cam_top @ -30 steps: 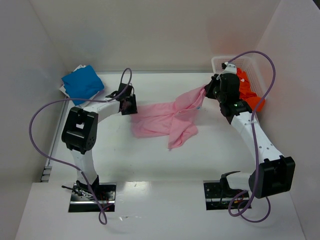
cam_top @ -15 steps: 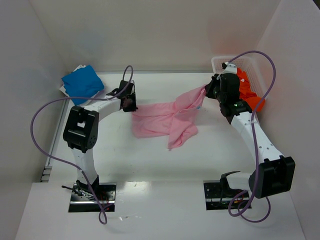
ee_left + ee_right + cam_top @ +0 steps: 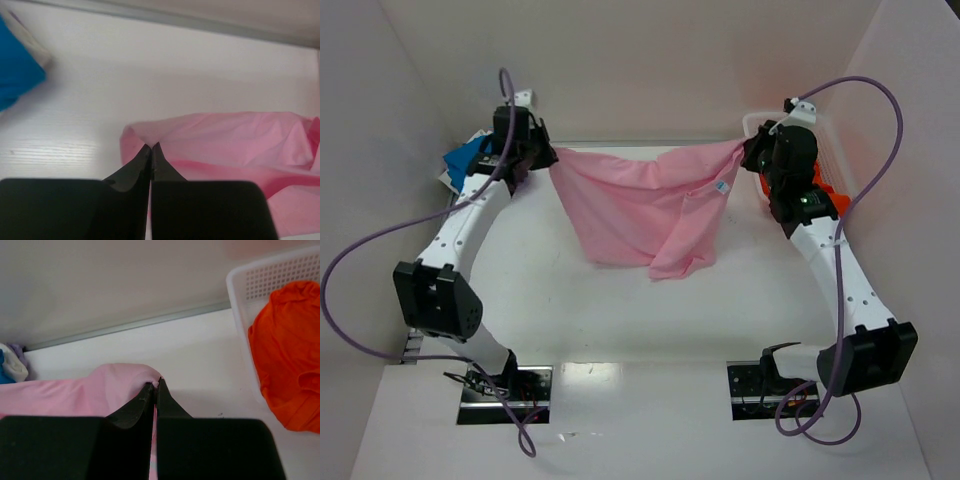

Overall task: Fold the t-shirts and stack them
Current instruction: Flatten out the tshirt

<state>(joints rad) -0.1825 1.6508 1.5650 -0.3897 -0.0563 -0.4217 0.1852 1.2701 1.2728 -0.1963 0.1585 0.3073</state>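
While pink t-shirt (image 3: pixel 640 212) hangs spread between arms over table middle, left gripper (image 3: pixel 547 158) and right gripper (image 3: pixel 748 153) each clenched on top corner; blue t-shirt (image 3: pixel 465 160) looks folded, far left; orange t-shirt (image 3: pixel 827 200) in basket (image 3: pixel 757 122), unfolded; pink fold not begun

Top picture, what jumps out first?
The pink t-shirt hangs stretched like a banner between the left gripper and the right gripper, both shut on its top corners at the back of the table. Next, the orange t-shirt in the white basket at the far right, and the blue t-shirt at the far left.
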